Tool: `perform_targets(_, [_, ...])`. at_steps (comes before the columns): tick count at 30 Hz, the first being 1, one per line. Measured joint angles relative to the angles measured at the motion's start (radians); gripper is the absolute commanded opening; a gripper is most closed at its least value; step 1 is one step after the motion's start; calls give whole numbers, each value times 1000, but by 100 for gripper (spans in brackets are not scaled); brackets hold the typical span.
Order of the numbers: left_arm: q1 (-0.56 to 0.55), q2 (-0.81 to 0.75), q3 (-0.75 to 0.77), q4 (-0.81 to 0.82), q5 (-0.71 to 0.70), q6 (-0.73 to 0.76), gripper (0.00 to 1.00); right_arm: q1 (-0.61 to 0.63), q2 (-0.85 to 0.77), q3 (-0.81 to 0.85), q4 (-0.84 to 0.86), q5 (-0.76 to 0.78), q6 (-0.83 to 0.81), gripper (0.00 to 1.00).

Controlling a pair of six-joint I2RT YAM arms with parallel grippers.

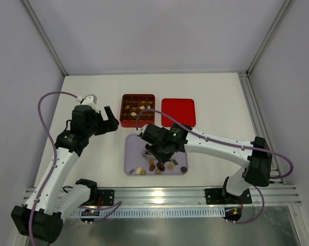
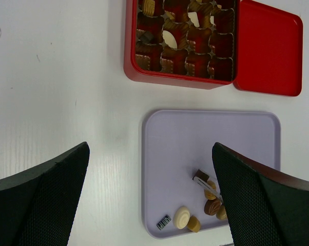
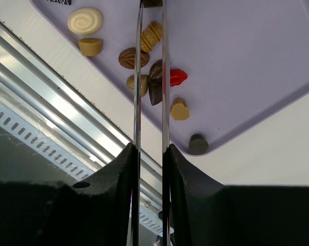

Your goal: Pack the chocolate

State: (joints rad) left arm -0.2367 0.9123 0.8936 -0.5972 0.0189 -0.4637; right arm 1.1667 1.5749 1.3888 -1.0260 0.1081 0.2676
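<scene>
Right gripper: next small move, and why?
Likely a short straight lift. The right gripper clamps tweezers whose tips sit at a dark square chocolate on the lilac tray, with other pieces lying close by. Rising first should clear them before heading to the red box.

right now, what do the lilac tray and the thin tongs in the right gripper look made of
The lilac tray is likely plastic: matte, even colour, smooth moulded rounded rim. The tongs are likely polished metal: thin flat strips with bright mirror-like glints.
</scene>
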Motion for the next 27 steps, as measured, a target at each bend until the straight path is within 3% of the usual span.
perform_targets(14, [0, 0, 0, 0, 0, 0, 100, -61, -11, 31, 8, -23, 0, 32])
perform_targets(27, [0, 0, 0, 0, 0, 0, 99, -190, -2, 177, 25, -45, -24, 32])
